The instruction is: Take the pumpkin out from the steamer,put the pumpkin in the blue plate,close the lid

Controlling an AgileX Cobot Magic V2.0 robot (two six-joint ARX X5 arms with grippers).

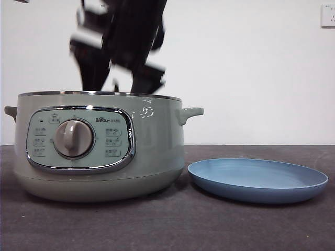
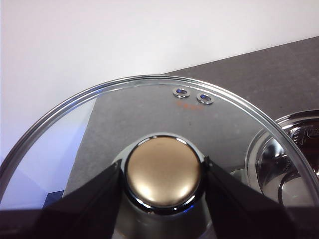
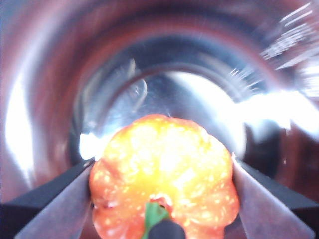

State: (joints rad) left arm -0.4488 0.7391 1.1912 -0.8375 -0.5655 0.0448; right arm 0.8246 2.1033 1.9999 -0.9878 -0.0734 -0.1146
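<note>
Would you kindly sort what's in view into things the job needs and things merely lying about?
Job:
- steamer
- pumpkin, in the right gripper, inside the steamer
- lid, held by its knob in the left gripper
- blue plate

Lying about:
- wall socket

Plain white wall (image 1: 251,68); wall socket (image 1: 327,15) top corner; dark grey tabletop (image 1: 167,225).

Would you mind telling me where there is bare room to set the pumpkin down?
The blue plate, right of the steamer, lies bare, as does the dark table in front of both. Above the steamer's mouth it is crowded: the right gripper grips the pumpkin inside it. The left gripper holds the lid.
</note>
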